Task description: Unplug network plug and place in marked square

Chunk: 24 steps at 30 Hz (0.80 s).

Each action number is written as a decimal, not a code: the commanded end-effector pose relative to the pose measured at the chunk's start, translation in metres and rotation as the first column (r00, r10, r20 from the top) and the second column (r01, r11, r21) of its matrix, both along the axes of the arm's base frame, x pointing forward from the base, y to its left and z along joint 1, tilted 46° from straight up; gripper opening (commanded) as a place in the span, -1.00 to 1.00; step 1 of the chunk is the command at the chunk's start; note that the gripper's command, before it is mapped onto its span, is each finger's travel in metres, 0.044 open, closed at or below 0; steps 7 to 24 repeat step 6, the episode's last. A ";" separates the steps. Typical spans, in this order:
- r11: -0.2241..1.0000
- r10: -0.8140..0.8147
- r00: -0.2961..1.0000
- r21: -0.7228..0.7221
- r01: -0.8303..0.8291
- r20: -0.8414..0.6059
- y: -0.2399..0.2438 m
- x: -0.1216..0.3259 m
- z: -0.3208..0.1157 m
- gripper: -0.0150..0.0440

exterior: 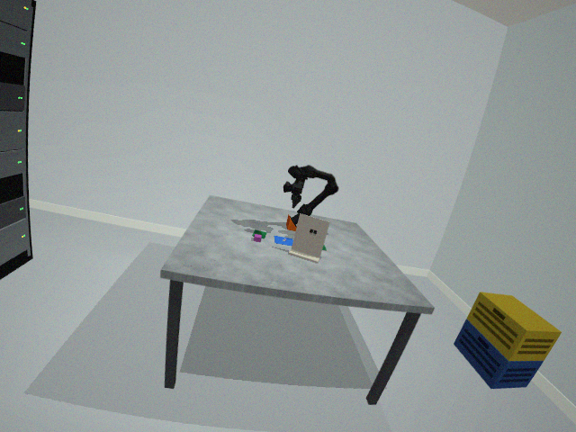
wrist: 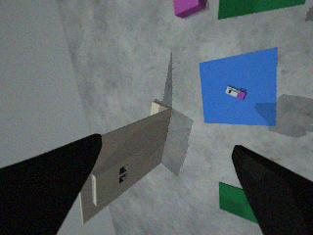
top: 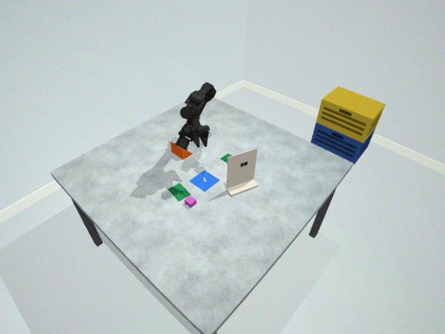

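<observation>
The small white plug (top: 204,179) (exterior: 283,239) (wrist: 236,90) with a purple end lies wholly inside the blue square (top: 197,180) (wrist: 259,64) on the table, touching nothing else that shows. The beige upright panel (top: 235,176) (exterior: 307,244) (wrist: 147,142) stands beside the square; its two dark socket openings (top: 244,164) (exterior: 312,231) (wrist: 123,173) show no plug in them. My gripper (top: 201,145) (wrist: 166,145) is wide open and empty. It hangs in the air above the table, well up from the plug, on the arm-base side, and touches nothing. The plug's tab is too small to make out.
A magenta block (top: 190,201) (exterior: 256,238) (wrist: 189,7) lies by a green square (top: 179,192) (wrist: 259,7). Another green patch (top: 226,157) (wrist: 235,201) lies near the panel. An orange upright piece (top: 181,151) (exterior: 291,223) stands close to the arm's base.
</observation>
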State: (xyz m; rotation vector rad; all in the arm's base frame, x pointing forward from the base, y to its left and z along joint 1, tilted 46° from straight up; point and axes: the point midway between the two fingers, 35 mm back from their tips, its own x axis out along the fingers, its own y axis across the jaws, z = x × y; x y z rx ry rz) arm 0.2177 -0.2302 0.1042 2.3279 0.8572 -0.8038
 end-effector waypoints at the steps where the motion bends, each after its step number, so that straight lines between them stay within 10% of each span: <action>1: 1.000 0.002 1.000 -0.002 -0.002 -0.003 0.000 -0.001 0.000 1.00; 24: 1.000 0.002 1.000 -0.002 -0.002 -0.003 0.000 -0.001 0.000 1.00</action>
